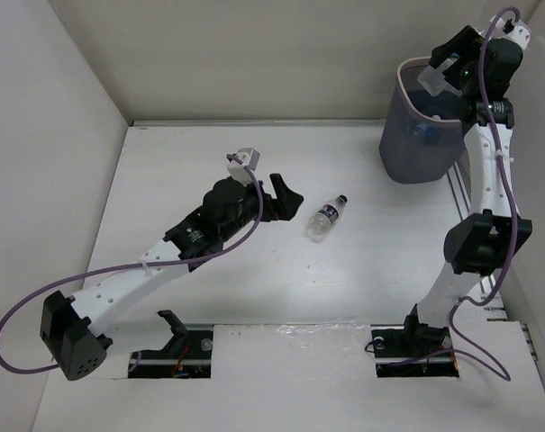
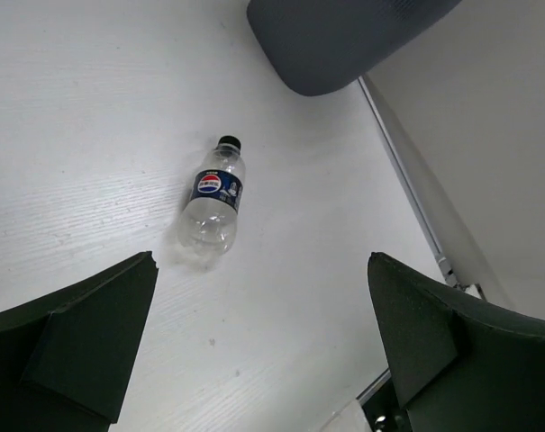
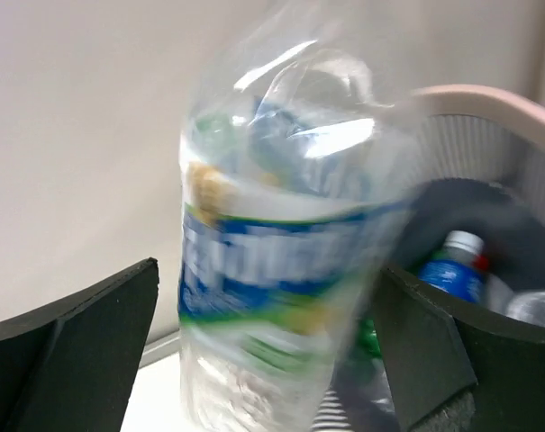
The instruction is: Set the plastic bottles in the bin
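Where the loose bottle lies: a small clear plastic bottle with a black cap and a dark blue label (image 1: 327, 217) (image 2: 214, 203) is on its side on the white table (image 1: 209, 297). It is about midway between the near and far edges and somewhat right of centre, with its cap toward the far right corner.
Bin: a tall grey-blue perforated waste basket with a pale pinkish rim (image 1: 416, 144) (image 3: 488, 99) stands upright at the table's far right corner.
Left gripper (image 1: 288, 196) (image 2: 261, 297): jaws spread wide with nothing between them. It hangs above the table just left of the lying bottle, apart from it.
Right gripper (image 1: 445, 65) (image 3: 263, 297): above the far right side of the bin's rim, jaws spread wide.
Bottle at the right gripper: a clear plastic bottle with a white-green-blue label (image 3: 286, 243), upright between the fingers and blurred. A gap shows beside one finger. Contact with the other cannot be told.
Inside the bin: a blue-labelled bottle with a white cap (image 3: 452, 270) lies against the wall.
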`<action>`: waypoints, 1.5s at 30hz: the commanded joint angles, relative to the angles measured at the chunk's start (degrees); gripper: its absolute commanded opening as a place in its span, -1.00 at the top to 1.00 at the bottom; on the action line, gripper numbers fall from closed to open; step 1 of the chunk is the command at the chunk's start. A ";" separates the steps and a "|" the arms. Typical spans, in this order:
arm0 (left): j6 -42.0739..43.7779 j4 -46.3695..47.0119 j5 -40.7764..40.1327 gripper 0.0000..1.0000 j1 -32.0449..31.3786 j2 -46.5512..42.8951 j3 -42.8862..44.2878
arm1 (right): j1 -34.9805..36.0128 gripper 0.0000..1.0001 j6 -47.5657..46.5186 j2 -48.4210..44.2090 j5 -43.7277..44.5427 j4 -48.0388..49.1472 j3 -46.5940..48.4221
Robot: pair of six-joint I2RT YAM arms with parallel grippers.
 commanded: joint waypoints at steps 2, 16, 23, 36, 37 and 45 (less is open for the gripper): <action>4.66 2.96 -4.97 -1.00 -1.00 -0.69 -0.88 | -1.42 -1.00 -1.44 3.91 7.36 -8.66 9.25; 18.80 13.59 0.55 -1.00 -1.00 11.26 -0.97 | 0.34 -1.00 -2.31 -8.00 5.58 -18.01 3.77; 24.70 15.45 4.24 -1.00 -1.00 23.47 6.05 | 3.05 -1.00 -3.64 -35.16 -4.93 -2.27 -40.44; 25.32 12.90 11.27 -1.00 -1.00 46.94 21.00 | 6.14 -1.00 -3.65 -59.87 -10.03 -2.44 -63.42; 24.54 12.29 11.80 -1.00 -1.00 47.91 21.52 | 6.14 -1.00 -3.64 -60.49 -10.56 -2.44 -63.42; 20.41 11.06 11.73 -0.43 -2.23 55.47 24.43 | 6.14 -1.00 -3.11 -62.87 -11.71 -4.19 -60.88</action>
